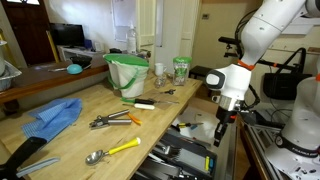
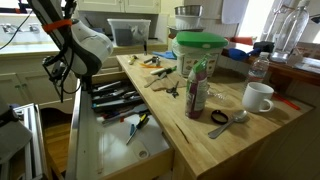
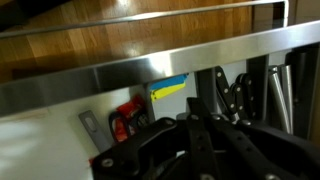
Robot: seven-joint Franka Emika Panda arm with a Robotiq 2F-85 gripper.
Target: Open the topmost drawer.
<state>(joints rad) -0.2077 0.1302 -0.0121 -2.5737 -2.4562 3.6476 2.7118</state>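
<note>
The topmost drawer point(image 1: 185, 152) stands pulled out from the wooden island in both exterior views point(image 2: 112, 140). Its inside holds dark-handled knives and other utensils point(image 2: 115, 100). My gripper point(image 1: 221, 125) hangs just over the drawer's outer end, pointing down, and also shows in an exterior view point(image 2: 72, 86). In the wrist view the dark fingers point(image 3: 190, 150) fill the lower frame and look closed together with nothing between them. Behind them I see the dark wood floor point(image 3: 120, 40), a metal strip, black knife handles point(image 3: 235, 95) and a yellow and blue item point(image 3: 168, 88).
On the butcher-block top lie a green bucket point(image 1: 127, 72), a blue cloth point(image 1: 55, 115), pliers point(image 1: 112, 120) and a yellow-handled spoon point(image 1: 115, 150). A white mug point(image 2: 258, 97), a bottle point(image 2: 197, 90) and a green-lidded bowl point(image 2: 198, 45) stand there too.
</note>
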